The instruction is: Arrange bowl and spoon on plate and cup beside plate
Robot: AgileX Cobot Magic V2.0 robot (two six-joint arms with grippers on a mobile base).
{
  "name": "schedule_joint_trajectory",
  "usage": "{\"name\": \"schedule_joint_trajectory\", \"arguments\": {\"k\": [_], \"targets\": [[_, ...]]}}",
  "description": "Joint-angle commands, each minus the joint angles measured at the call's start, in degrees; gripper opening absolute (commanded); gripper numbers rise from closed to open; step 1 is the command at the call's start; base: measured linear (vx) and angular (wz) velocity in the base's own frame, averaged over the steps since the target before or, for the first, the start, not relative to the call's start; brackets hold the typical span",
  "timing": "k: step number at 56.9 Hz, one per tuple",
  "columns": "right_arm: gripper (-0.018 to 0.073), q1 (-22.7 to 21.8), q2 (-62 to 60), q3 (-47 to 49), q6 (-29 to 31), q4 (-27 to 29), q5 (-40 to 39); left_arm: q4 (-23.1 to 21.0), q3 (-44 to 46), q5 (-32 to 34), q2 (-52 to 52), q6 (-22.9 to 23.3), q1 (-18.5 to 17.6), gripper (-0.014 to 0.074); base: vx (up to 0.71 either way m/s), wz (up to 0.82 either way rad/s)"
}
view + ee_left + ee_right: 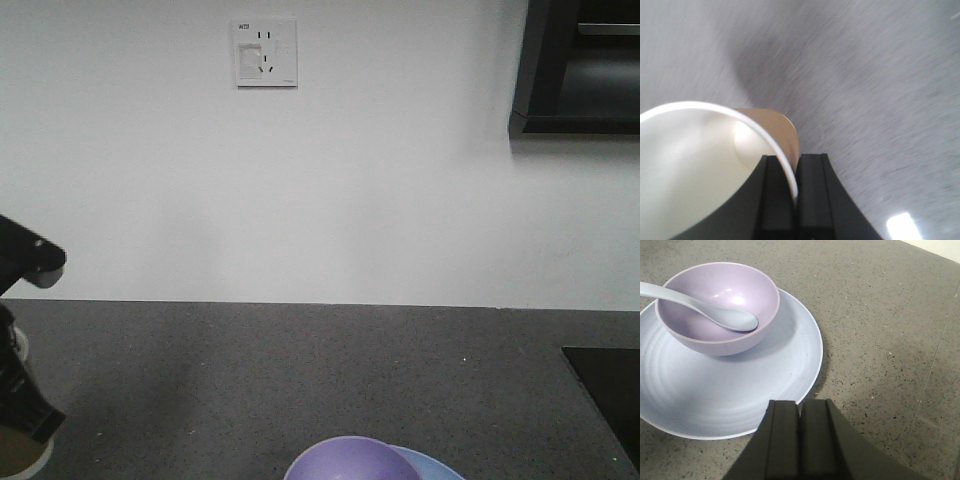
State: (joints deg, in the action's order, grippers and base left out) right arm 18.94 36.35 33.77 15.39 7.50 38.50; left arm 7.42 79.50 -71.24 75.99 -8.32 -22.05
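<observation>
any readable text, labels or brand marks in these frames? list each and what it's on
Wall socket plate: small dark mark at its top left corner and tiny print at its lower right, both too small to read.
Cup: no print on the parts that show.
Bowl, spoon, plate: plain, no text.
Counter and both grippers, left and right: no markings visible.
So nothing can be quoted.

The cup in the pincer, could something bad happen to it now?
Maybe. The left pincer pinches only the thin rim of the cup, so the paper wall might crumple or slip out. The picture is blurry from moving, so the cup could swing. Set down too near, it might bump the plate, where the bowl holds the spoon.
</observation>
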Motion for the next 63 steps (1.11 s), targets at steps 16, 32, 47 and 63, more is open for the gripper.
{"name": "schedule_joint_trajectory", "arguments": {"k": [16, 32, 47, 63], "targets": [[-0.0008, 0.03, -0.04, 1.72, 0.4, 0.07, -5.0, -4.05, 3.12, 3.31, 5.13, 0.02, -11.58, 0.0, 0.0, 0.0], [-0.0008, 0.03, -0.04, 1.72, 0.4, 0.07, -5.0, -3.93, 3.12, 5.76, 10.0, 1.02, -17.44, 0.0, 0.0, 0.0], [-0.0008, 0.03, -0.04, 1.72, 0.4, 0.07, -4.94, -3.99, 3.12, 6.29, 12.7, 1.02, -18.32, 0.0, 0.0, 0.0], [-0.0008, 0.03, -0.04, 1.72, 0.4, 0.07, -4.94, -4.0, 3.12, 7.58, 13.2, 0.97, -18.32, 0.0064, 0.0, 0.0]]}}
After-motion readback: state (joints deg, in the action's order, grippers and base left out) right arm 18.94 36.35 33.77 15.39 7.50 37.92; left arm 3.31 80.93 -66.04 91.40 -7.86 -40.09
